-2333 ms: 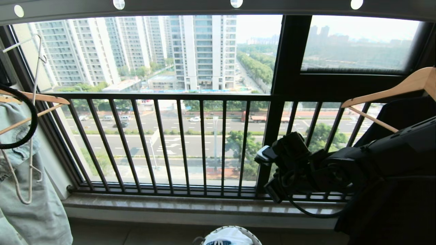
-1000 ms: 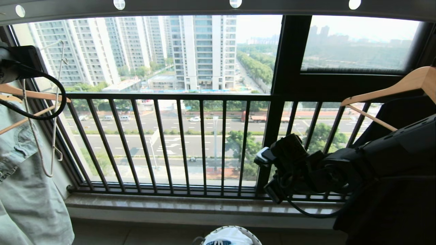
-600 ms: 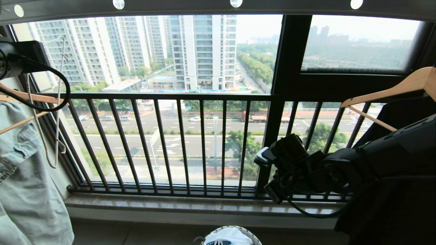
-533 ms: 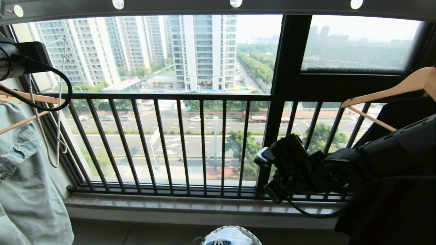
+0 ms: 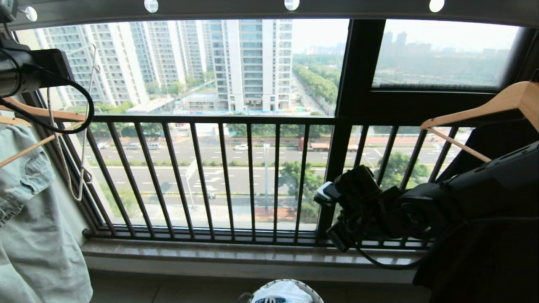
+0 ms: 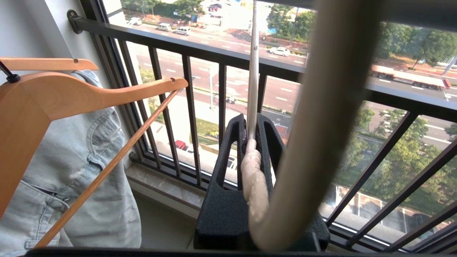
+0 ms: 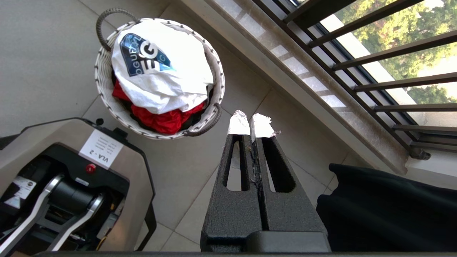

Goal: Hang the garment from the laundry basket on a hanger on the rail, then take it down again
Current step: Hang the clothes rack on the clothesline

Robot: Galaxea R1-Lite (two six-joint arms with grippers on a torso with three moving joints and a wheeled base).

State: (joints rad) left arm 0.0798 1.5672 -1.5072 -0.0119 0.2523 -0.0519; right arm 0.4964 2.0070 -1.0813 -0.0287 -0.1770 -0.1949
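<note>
The white garment with its blue logo lies on top in the laundry basket on the floor, and both show at the bottom edge of the head view, garment in basket. My left gripper is shut on the neck of the cream wire hanger. The left arm holds that hanger high at the far left, just under the dark rail with round holes. My right gripper is shut and empty, parked above the floor beside the basket.
A pale denim garment on a wooden hanger hangs close at the left. Another wooden hanger carries a dark garment at the right. The black railing and stone sill run ahead. A red garment lies under the white one.
The left arm has moved the wire hanger a little rightward. The right arm has stayed still.
</note>
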